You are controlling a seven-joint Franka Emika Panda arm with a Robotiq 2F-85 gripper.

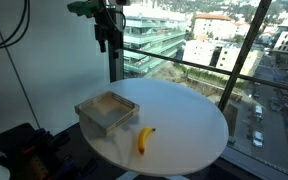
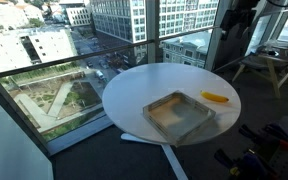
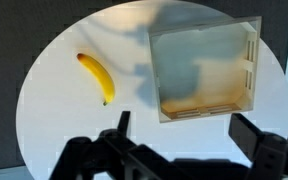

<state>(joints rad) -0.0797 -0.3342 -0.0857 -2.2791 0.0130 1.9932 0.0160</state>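
Note:
My gripper (image 1: 108, 40) hangs high above the far edge of the round white table (image 1: 199, 115), open and empty; it also shows in an exterior view (image 2: 233, 20). In the wrist view its two dark fingers (image 3: 184, 130) stand wide apart over bare tabletop. A yellow banana (image 1: 144, 139) lies on the table beside a square grey tray (image 1: 107, 113). In the wrist view the banana (image 3: 96, 76) is at the left and the empty tray (image 3: 204, 70) at the upper right. Both also show in an exterior view, the banana (image 2: 215, 97) and the tray (image 2: 179, 114).
The table stands next to floor-to-ceiling windows with a railing (image 1: 214, 70). A wooden stool or small table (image 2: 264, 68) stands behind it. Dark equipment lies on the floor near the table (image 1: 24, 150).

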